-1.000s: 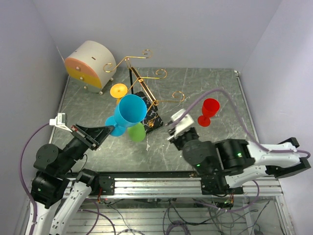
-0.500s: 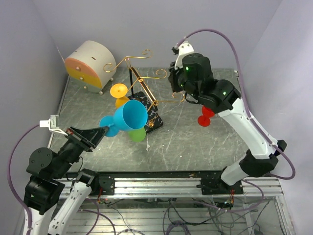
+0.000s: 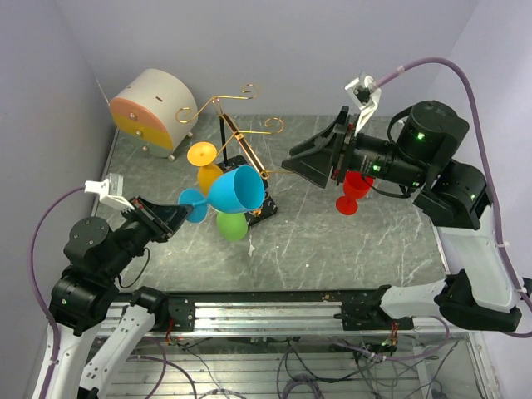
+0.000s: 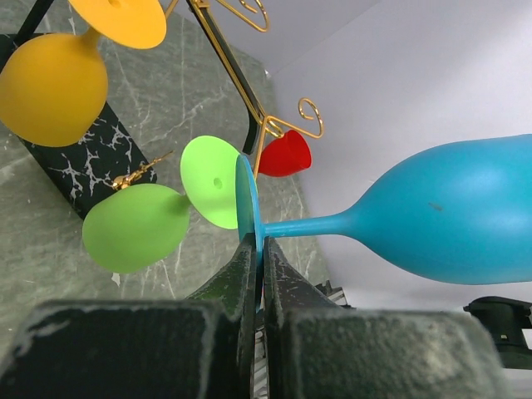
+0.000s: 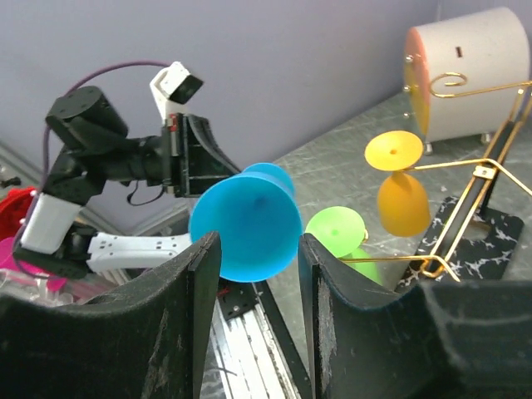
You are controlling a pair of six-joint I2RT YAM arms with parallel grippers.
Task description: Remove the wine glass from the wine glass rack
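Observation:
My left gripper (image 3: 181,213) is shut on the flat foot (image 4: 246,193) of a blue wine glass (image 3: 239,189), which it holds sideways in the air just in front of the wine glass rack (image 3: 239,135). The rack is thin gold wire on a black marble base (image 3: 260,202). Hanging upside down from the rack's arms are a yellow glass (image 3: 205,165) and a green glass (image 3: 233,225). My right gripper (image 3: 293,163) hangs raised to the rack's right, open and pointing left at the blue glass's bowl (image 5: 245,224), apart from it.
A red glass (image 3: 356,188) stands upright on the marble table, partly behind my right arm. The round beige-and-orange drawer box (image 3: 152,110) sits at the back left. Purple walls close in the left, back and right sides.
My right arm has risen from low near the table and now hangs to the rack's right with jaws open. My left gripper has kept the blue glass, turning its bowl rightward.

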